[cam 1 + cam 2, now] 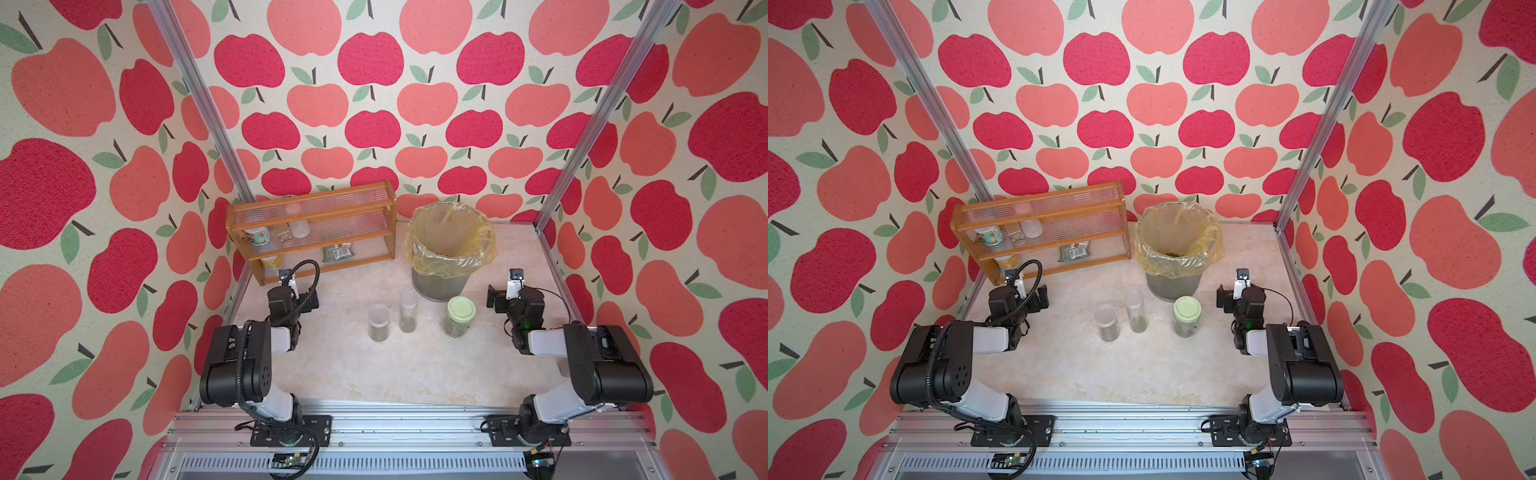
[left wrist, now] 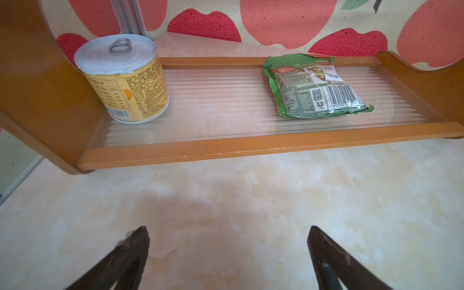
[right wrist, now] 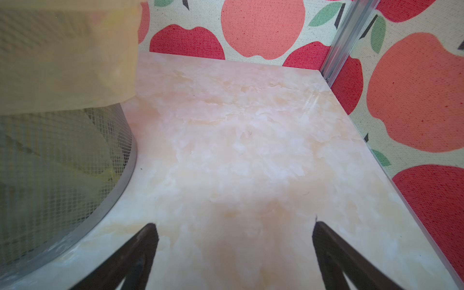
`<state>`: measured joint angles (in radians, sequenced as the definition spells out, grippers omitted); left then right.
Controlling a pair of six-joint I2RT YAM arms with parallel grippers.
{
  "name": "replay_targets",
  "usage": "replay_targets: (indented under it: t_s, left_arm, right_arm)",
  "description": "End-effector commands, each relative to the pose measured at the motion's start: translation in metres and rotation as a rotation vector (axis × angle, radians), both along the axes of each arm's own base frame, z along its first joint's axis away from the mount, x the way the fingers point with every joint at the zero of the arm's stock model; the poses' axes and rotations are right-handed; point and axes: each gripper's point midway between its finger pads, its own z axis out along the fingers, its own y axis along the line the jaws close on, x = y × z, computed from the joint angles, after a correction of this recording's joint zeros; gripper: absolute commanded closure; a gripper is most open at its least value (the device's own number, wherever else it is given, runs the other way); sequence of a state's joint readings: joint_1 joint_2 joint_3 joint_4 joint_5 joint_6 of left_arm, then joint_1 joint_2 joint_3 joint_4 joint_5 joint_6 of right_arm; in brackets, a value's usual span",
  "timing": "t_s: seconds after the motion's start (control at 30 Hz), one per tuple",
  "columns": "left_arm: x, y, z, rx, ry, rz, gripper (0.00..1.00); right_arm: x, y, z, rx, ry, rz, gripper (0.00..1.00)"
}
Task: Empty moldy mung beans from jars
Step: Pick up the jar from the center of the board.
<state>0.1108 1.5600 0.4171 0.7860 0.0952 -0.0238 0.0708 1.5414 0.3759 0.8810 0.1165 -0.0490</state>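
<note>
Marble-patterned table (image 1: 374, 374) is carrying three upright jars (image 1: 407, 311) holding mung beans (image 1: 378, 332), frame centre; left jaws and right jaws are standing wide, gripping nothing.

With arms folded, left gripper (image 2: 228, 233) and right gripper (image 3: 234, 226) gape wide.

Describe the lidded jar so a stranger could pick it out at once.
Find the big grey mesh bin lined with a yellow bag. Three clear jars stand in a row in front of it; take the right-end jar. It is wide and round-shouldered, the only one with a pale green lid.
</note>
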Motion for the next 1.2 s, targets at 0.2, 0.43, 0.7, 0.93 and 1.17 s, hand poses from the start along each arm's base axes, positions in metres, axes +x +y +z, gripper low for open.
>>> replay_targets:
  t_s: [0.2, 0.43, 0.7, 0.93, 1.17]
  left_arm:
    - [0.004, -0.001, 0.002, 0.012, 0.0, -0.019, 0.0]
    - [0.004, -0.001, 0.001, 0.007, 0.002, -0.022, 0.0]
    - [0.004, -0.001, 0.001, 0.007, 0.002, -0.021, 0.0]
    - [0.004, 0.0, 0.002, 0.009, 0.0, -0.019, 0.0]
    - [0.007, 0.003, 0.02, 0.045, 0.041, 0.032, 0.0]
  right_arm:
    - [0.005, -0.001, 0.001, 0.009, 0.009, 0.008, 0.01]
    - [0.005, -0.001, 0.002, 0.009, 0.003, 0.01, 0.01]
    - [0.004, -0.001, 0.001, 0.009, 0.006, 0.009, 0.01]
    - [0.007, -0.001, 0.011, 0.011, 0.007, 0.01, 0.01]
    - [-0.016, -0.008, 0.041, 0.019, -0.012, -0.024, 0.02]
